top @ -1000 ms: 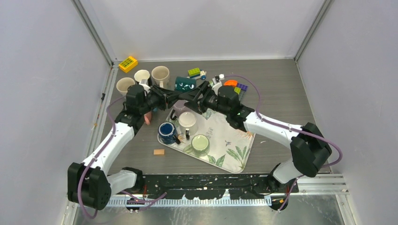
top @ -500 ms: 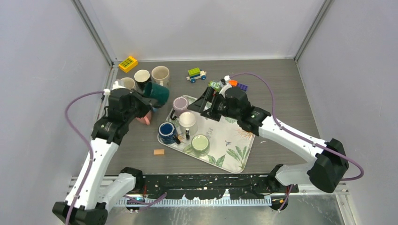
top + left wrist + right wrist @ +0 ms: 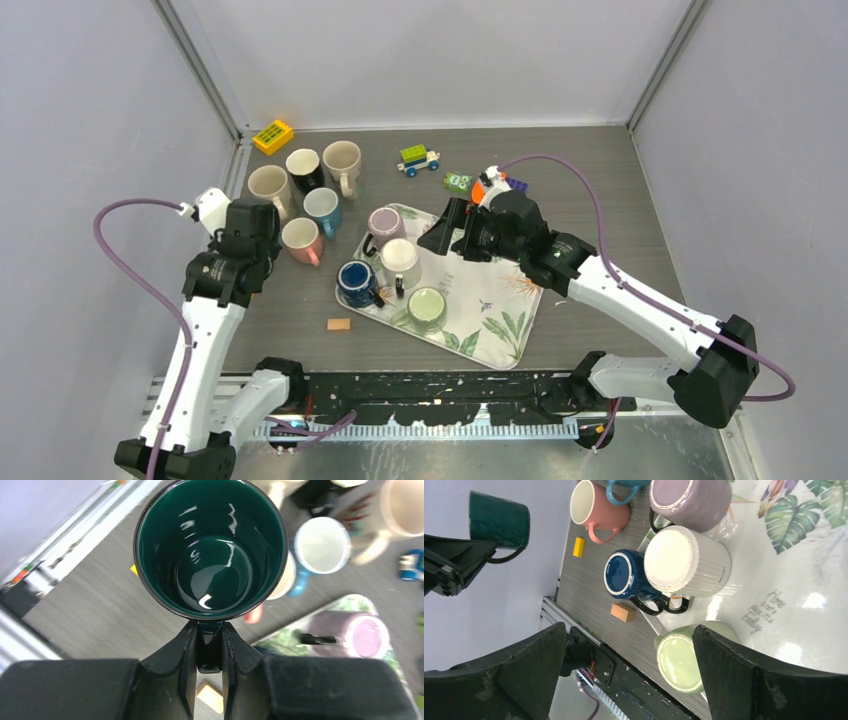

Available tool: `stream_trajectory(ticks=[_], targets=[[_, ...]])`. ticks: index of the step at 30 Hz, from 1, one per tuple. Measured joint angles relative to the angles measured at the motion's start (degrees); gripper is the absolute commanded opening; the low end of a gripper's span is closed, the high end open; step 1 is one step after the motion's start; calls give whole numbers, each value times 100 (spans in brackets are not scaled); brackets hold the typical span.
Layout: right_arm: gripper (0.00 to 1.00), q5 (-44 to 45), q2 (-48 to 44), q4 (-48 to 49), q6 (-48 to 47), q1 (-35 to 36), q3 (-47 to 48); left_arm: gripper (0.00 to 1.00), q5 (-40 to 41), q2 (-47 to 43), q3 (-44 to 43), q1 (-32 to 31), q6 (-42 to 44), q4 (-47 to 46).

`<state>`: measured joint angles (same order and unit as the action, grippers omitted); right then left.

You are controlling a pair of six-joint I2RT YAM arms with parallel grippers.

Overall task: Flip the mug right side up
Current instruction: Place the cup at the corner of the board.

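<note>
Grey wood-grain table (image 3: 640, 180) — plain pale walls (image 3: 430, 60), metal corner posts (image 3: 200, 65).

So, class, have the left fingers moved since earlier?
Yes. The left fingers swung left, from the far edge of the tray to beyond the pink mug.

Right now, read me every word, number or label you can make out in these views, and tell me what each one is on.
"Home": first word of a cursive line printed on the leaf-patterned tray, seen in the right wrist view.
Too blurred to read: the rest of that cursive line.
Too small to read: pale marks on the small green block.
Blurred: red print on the side of the cream mug.
</note>
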<state>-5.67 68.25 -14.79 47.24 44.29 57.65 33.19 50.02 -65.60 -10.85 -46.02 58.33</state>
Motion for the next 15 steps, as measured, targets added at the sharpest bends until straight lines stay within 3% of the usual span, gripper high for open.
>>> stream_trajectory(ticks=[5, 15], targets=[[100, 131, -66, -177, -273, -17, 2, 0, 280, 68, 673, 131, -214, 190], [100, 225, -116, -391, -608, -79, 13, 0, 101, 0, 1978, 155, -979, -111]])
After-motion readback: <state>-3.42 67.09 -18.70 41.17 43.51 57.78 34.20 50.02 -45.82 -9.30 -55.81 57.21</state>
